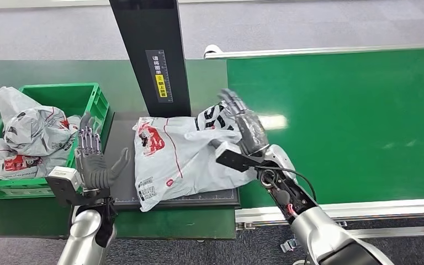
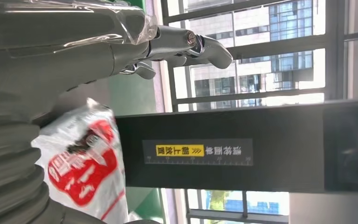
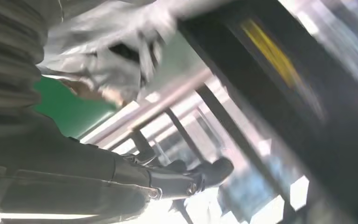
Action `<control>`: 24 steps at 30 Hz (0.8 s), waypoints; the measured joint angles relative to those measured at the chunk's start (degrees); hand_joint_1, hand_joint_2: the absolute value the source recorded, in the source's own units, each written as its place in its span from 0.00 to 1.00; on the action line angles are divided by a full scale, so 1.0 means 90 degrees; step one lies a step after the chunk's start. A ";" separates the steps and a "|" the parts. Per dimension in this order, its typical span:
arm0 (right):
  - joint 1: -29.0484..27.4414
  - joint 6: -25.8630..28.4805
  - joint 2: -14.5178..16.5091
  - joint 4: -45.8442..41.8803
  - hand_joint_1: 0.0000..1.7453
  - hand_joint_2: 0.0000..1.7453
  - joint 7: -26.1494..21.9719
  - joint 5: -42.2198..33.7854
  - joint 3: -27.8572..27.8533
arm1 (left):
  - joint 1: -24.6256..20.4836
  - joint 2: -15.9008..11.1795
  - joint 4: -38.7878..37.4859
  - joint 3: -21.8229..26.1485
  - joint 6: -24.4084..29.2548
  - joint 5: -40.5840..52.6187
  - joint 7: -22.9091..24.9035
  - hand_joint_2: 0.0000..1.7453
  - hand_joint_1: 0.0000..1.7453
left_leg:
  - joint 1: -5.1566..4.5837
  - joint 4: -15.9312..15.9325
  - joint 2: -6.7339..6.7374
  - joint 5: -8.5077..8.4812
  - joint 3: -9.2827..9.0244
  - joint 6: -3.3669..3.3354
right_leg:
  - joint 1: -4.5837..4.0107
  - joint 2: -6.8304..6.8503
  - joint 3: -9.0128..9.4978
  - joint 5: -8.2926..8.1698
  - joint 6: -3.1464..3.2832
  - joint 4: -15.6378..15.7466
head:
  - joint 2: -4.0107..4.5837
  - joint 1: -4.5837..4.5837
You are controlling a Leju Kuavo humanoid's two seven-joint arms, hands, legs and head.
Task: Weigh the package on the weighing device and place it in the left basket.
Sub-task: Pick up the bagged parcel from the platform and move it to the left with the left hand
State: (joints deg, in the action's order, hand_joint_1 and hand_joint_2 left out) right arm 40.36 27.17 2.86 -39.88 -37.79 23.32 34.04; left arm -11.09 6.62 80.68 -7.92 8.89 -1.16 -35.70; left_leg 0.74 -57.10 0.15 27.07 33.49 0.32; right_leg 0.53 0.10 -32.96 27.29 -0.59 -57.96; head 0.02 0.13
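Two spread hands flank white printed plastic package (image 1: 182, 157) on black scale platform (image 1: 122, 165); long axis toward robot; left hand (image 1: 94, 160) nearer green basket (image 1: 91, 96), right hand (image 1: 245, 124) moving over package's right side, gripping nothing.

Parcel-sorting station, green conveyor belt (image 1: 337, 121), weighing platform (image 1: 122, 165)

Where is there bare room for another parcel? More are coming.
The green belt right of the black post is bare. The dark scale plate is mostly covered by the package, with a bare strip on its left. The green basket is crowded with bags.
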 joint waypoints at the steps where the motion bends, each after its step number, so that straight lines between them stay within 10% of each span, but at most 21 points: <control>1: -0.0148 0.0036 -0.0006 -0.0233 0.00 1.00 -0.0124 -0.0422 -0.0200 | 0.0024 0.0001 0.0007 -0.0031 0.0029 0.0004 -0.0006 1.00 0.00 | 0.0000 0.0000 -0.0002 0.0001 0.0001 0.0000 | 0.0000 0.0000 -0.0001 0.0000 0.0000 0.0000 | -0.0001 0.0000; 7: -0.0827 -0.1054 -0.0094 -0.1291 0.00 1.00 -0.0213 -0.2259 -0.1036 | 0.0132 -0.0006 0.0033 -0.0269 0.0040 0.0125 0.0008 1.00 0.00 | -0.0001 0.0000 -0.0002 0.0001 0.0002 0.0000 | 0.0001 0.0000 -0.0001 0.0000 0.0000 0.0001 | -0.0002 0.0000; 24: -0.1300 -0.2944 -0.0045 -0.2428 0.00 1.00 -0.0121 -0.3979 -0.2354 | 0.0081 -0.0030 -0.0534 -0.0946 -0.0058 0.1505 0.0754 1.00 0.00 | -0.0001 0.0000 -0.0001 0.0001 0.0000 0.0000 | 0.0002 -0.0002 -0.0002 0.0000 0.0000 0.0002 | -0.0001 0.0000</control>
State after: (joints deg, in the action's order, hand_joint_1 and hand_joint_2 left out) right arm 28.66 0.67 2.46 -61.73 -38.87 -12.50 12.86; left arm -10.37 6.35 75.87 -16.44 8.37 12.39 -28.92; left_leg 0.73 -57.10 0.14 27.08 33.49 0.32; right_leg 0.55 0.09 -32.98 27.29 -0.59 -57.95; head 0.01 0.13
